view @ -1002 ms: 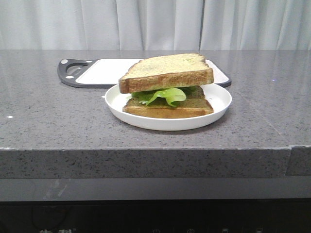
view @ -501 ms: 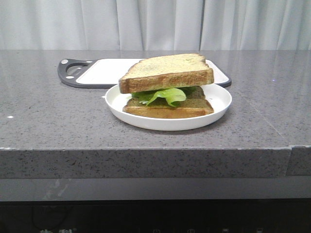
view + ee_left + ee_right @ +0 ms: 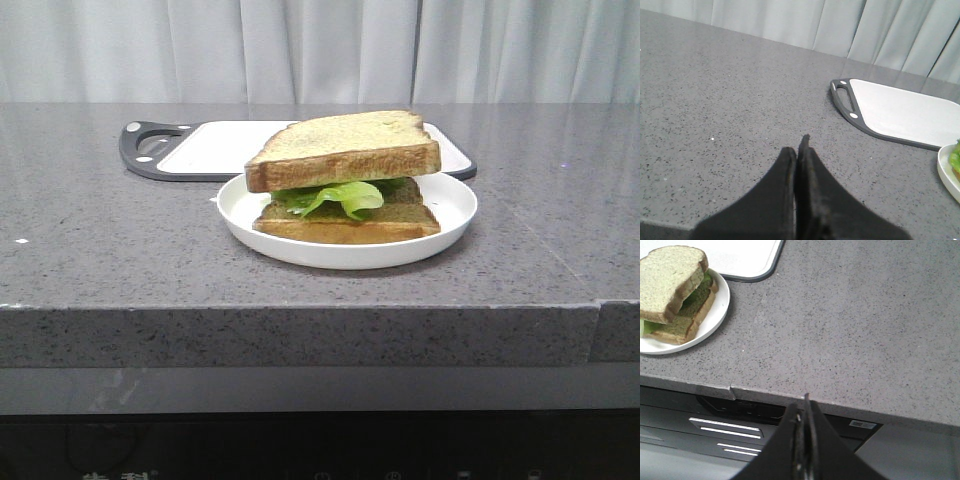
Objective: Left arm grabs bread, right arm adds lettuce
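Note:
On the white plate the thick bread lies on top of a green lettuce leaf, and a thinner brown slice is underneath. The right wrist view shows the same stack: bread, lettuce, plate. My left gripper is shut and empty above bare counter, well to the left of the plate rim. My right gripper is shut and empty too, hanging off the counter's front edge to the right of the plate. Neither arm shows in the front view.
A white cutting board with a dark rim and handle lies behind the plate, also seen as the board from the left wrist. Grey curtains close the back. The counter's front edge drops to dark drawers below.

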Motion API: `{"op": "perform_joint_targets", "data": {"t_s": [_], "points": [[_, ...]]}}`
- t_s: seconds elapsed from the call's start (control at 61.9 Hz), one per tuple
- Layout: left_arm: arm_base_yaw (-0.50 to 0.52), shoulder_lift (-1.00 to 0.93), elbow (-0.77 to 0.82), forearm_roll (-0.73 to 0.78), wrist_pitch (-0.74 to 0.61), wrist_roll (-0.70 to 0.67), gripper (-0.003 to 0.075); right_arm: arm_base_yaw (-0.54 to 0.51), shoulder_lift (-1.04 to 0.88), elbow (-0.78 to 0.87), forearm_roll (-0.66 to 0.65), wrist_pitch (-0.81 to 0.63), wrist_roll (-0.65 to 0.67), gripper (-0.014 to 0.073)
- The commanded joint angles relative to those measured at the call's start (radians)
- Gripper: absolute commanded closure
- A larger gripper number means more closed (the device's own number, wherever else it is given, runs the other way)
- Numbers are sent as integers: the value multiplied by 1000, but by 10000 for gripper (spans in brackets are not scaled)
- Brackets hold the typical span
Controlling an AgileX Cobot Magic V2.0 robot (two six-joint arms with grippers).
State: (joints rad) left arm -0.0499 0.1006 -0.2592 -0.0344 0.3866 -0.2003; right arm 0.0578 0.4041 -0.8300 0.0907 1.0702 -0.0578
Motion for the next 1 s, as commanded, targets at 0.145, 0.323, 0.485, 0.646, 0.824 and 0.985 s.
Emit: {"op": "perform_joint_targets", "data": {"t_s": [0.145,0.323,0.485,0.646,0.824,0.985], "points": [[1,-52,136,-24,-238,-10,741,-7,9,-20,-9,-66,2,712],[1,-117,246,-24,-387,-10,741,-7,9,-20,-9,-66,2,712],[-1,-125,269,-20,-412,-8,741,-7,10,-20,-9,-64,2,712],[1,-122,269,-17,-418,-8,741,-7,10,-20,-9,-62,2,712],[1,-122,269,-16,-425,-4,741,-7,10,-20,-9,-62,2,712],[1,-122,269,-27,-449,130,741,-7,10,-20,-9,-62,2,712]]}}
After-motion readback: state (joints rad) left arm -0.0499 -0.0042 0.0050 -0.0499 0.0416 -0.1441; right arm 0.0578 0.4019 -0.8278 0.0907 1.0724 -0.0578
